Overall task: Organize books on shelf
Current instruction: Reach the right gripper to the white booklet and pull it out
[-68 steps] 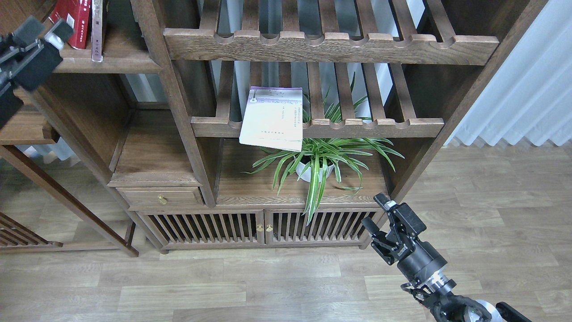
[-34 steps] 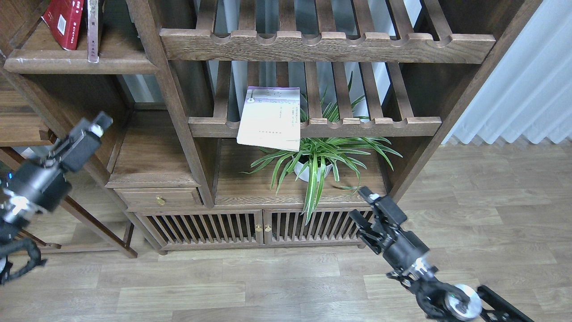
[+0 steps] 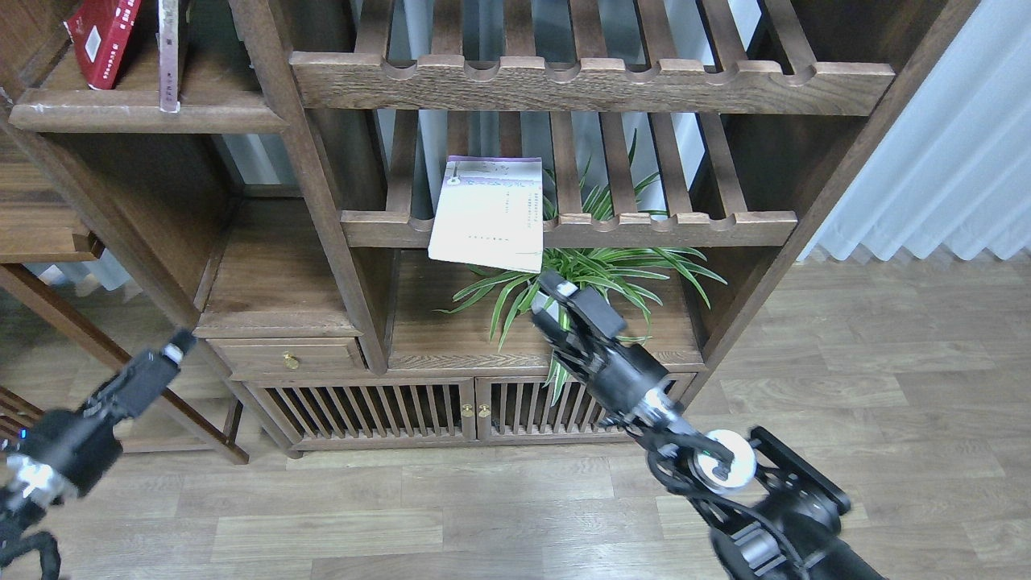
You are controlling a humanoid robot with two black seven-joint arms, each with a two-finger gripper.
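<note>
A pale lavender-white book lies flat on the lower slatted rack, its front edge hanging over the rail. My right gripper is open and empty just below and right of that book's lower corner, in front of the plant. A red book leans on the solid dark-brown shelf at top left. A second book stands upright beside it, seen edge-on. My left gripper hangs low at the left, far below the shelf; its fingers cannot be told apart.
A potted spider plant sits under the lower rack, right behind my right gripper. Another slatted rack is above. A drawer and slatted cabinet doors are below. White curtains hang at right.
My left arm dropped from beside the top-left shelf to low at the left. My right gripper rose a little and moved left to just under the lavender book.
</note>
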